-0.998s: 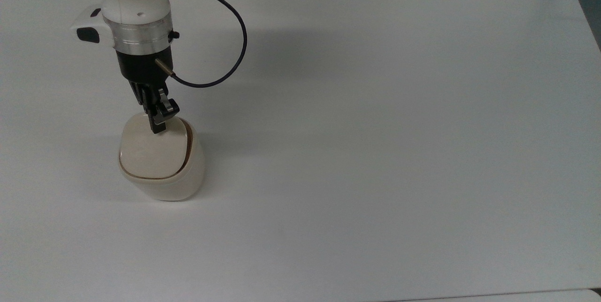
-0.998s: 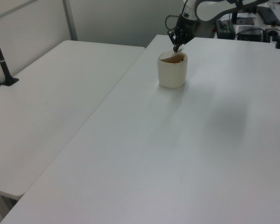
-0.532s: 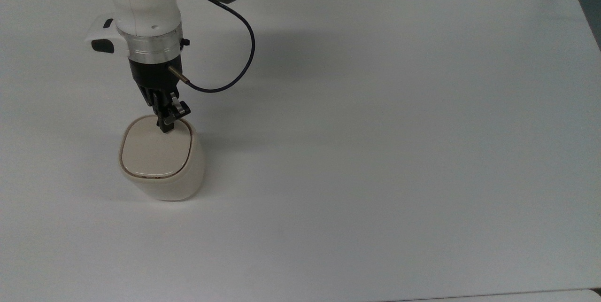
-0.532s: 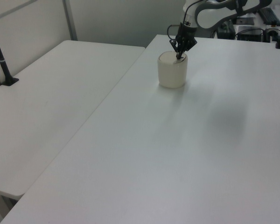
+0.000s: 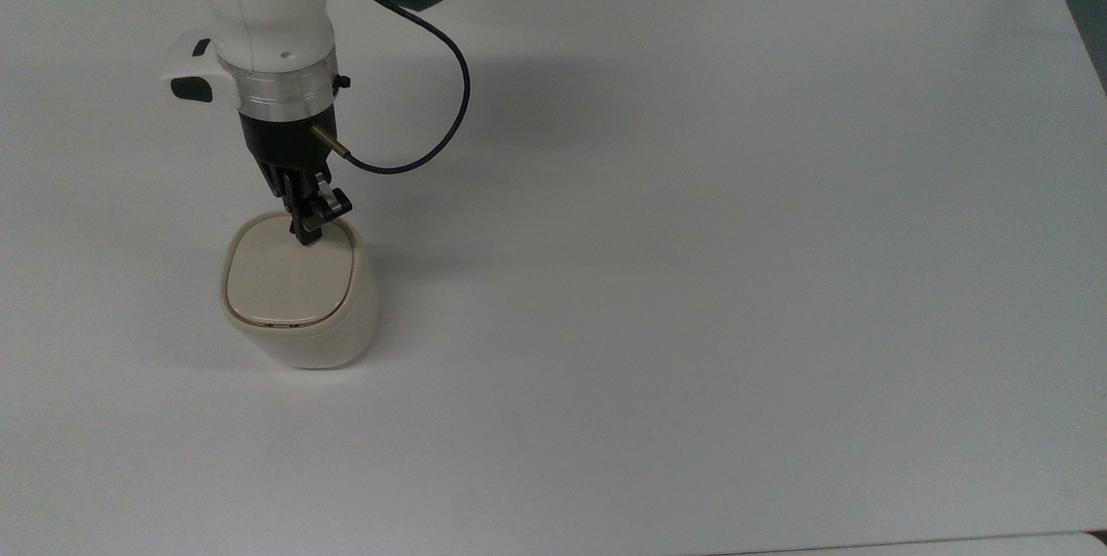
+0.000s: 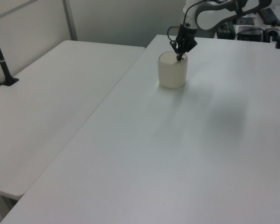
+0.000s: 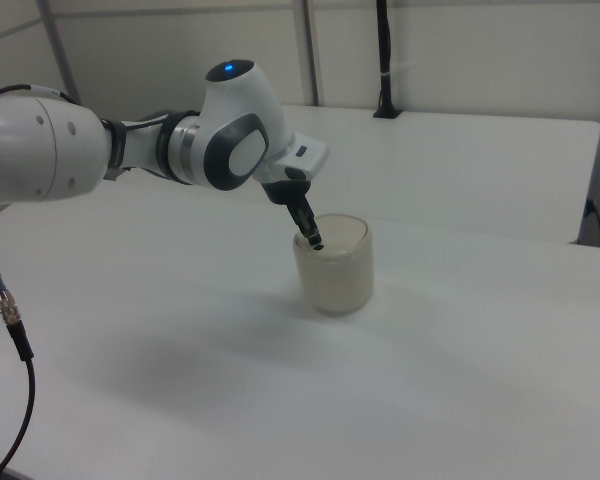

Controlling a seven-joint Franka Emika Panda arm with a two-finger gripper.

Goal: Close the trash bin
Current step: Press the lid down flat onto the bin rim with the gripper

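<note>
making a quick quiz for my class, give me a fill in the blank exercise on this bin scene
1. The bin's lid lies ____ in its rim.
2. The claw touches the lid near its ____ edge in the top view.
3. The bin stands on a ____ table.
4. A dark ____ loops from the arm's wrist.

Missing words: flat; upper; white; cable

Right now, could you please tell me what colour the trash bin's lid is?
Cream-beige, matching the trash bin; the lid shows best in the top view.
</note>
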